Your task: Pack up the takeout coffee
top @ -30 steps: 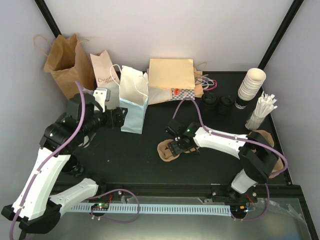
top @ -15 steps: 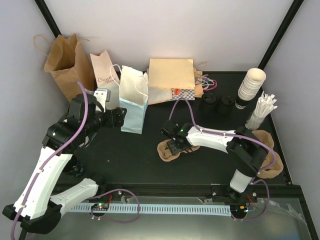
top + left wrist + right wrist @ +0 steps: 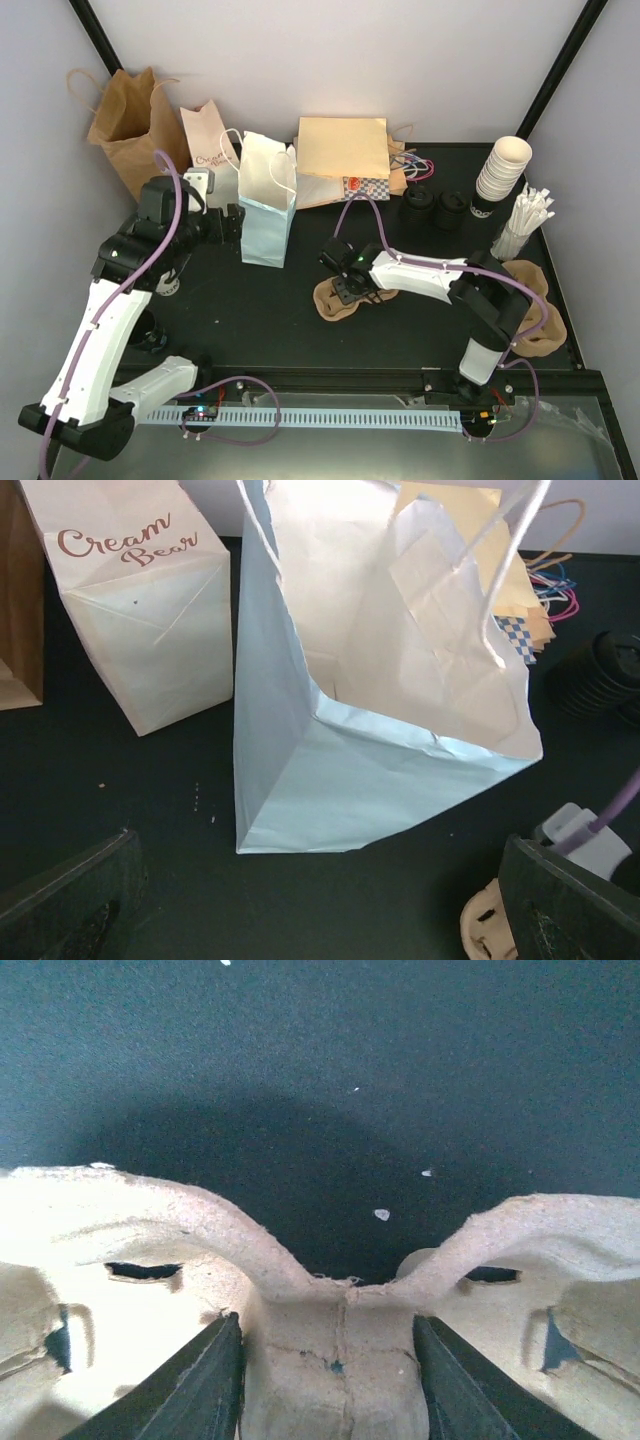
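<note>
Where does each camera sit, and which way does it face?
Top external: above, behind the bases, looking down on the table; left pincer and right pincer show.
Left wrist: on the left arm, facing the light blue bag; its fingers frame the bottom.
Right wrist: low over the pulp carrier, looking down; its fingers straddle the middle.
Shared: top and left wrist show the bag.

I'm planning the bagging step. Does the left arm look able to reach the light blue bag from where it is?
Probably yes. The left gripper, jaws wide, faces the light blue bag at close range, with nothing between them, and the bag's mouth stands open upward.
</note>
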